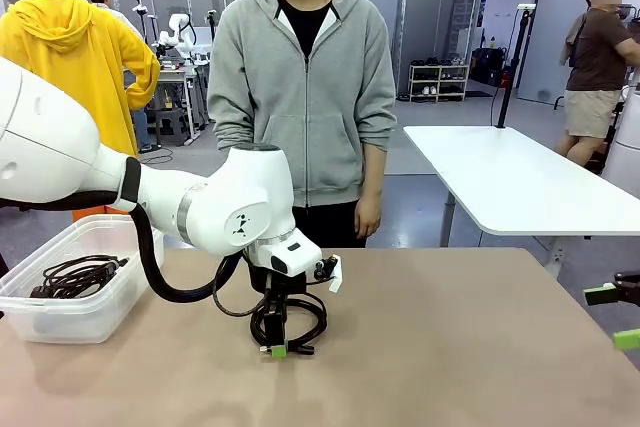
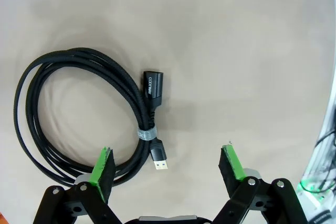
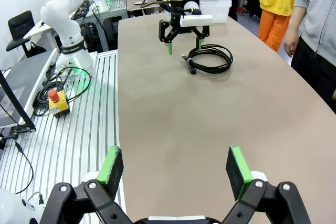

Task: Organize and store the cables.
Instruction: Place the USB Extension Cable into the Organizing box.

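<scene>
Tan table (image 1: 480,347); clear plastic bin (image 1: 95,312) at its left end; white table (image 1: 510,182) behind.

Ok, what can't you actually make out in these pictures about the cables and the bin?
- Front view: the coiled cable on the table is partly hidden behind the left gripper.
- Front view: cables in the clear bin are a dark tangle; their number is too small to tell.
- Left wrist view: the coil's lower loops pass behind a green finger pad.
- Left wrist view: print on the plug is too small to read.
</scene>
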Robot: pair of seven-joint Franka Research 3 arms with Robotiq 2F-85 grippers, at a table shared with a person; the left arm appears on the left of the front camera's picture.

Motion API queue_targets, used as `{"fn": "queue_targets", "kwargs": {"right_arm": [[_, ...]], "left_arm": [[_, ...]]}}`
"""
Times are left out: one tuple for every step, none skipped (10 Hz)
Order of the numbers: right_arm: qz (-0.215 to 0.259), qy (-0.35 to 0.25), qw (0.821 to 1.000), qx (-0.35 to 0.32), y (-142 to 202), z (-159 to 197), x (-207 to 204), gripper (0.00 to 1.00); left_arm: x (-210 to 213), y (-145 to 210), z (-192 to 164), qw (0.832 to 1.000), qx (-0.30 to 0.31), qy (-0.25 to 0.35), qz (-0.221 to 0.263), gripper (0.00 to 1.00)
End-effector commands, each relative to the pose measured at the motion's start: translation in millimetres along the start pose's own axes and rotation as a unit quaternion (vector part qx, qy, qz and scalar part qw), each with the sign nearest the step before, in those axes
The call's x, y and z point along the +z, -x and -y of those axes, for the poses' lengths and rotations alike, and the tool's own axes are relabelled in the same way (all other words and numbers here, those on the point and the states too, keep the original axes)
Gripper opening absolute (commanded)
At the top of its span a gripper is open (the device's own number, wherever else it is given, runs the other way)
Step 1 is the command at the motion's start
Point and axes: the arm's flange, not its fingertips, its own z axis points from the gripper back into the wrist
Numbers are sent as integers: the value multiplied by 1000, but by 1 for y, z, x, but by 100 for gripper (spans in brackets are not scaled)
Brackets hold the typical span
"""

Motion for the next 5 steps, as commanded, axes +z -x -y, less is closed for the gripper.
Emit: {"fn": "queue_targets", "kwargs": {"right_arm": [[4,-2,1000,4,0,0,1,100],[4,-2,1000,4,0,0,1,100],[4,-2,1000,4,0,0,1,100],[4,-2,1000,4,0,0,1,100],[4,-2,1000,4,0,0,1,100]], "left_arm": [[-10,1,-6,1000,-6,-1,0,100],[-14,1,-5,1000,-5,7,-3,100],[-17,1,-5,1000,-6,10,-5,100],[-19,0,-6,1000,-8,12,-6,100],[-21,0,-6,1000,-9,12,-8,100]]}}
